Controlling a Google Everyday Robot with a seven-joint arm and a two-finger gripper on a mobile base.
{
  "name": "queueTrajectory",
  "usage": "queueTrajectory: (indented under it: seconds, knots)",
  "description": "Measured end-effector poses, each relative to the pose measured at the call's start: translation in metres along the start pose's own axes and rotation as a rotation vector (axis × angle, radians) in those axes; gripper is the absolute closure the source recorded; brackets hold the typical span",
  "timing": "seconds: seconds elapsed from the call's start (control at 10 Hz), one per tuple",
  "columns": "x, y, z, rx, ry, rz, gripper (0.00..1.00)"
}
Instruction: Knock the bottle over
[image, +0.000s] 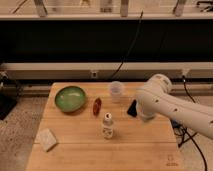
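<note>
Standing upright toward tabletop (75, 152) front edge, bottle (107, 126) untouched; tool (145, 117) hangs apart toward right edge, state cannot tell; whole knock left.

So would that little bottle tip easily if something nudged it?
Probably: the bottle stands tall and narrow on the table, so it likely topples. It looks like light plastic, and once down it may roll. The claw is off to its right in the view, apart from it.

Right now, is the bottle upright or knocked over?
Upright: the bottle stands cap up on the table. The pincer is in view, off to the right of it.
</note>
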Motion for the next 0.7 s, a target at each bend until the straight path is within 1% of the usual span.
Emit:
queueTrajectory:
  seconds: [0.1, 0.2, 0.3, 0.5, 0.6, 0.7]
  knots:
    - [-0.003, -0.001, 0.001, -0.001, -0.001, -0.007, 0.93]
    - [-0.007, -0.002, 0.003, -0.002, 0.001, -0.016, 0.99]
    - [-0.012, -0.003, 0.003, -0.006, 0.011, -0.031, 0.99]
    - [-0.037, -0.005, 0.003, -0.005, 0.012, -0.060, 0.99]
    - [-0.053, -0.008, 0.003, -0.006, 0.016, -0.082, 0.99]
    - [-0.059, -0.008, 0.004, -0.009, 0.021, -0.095, 0.99]
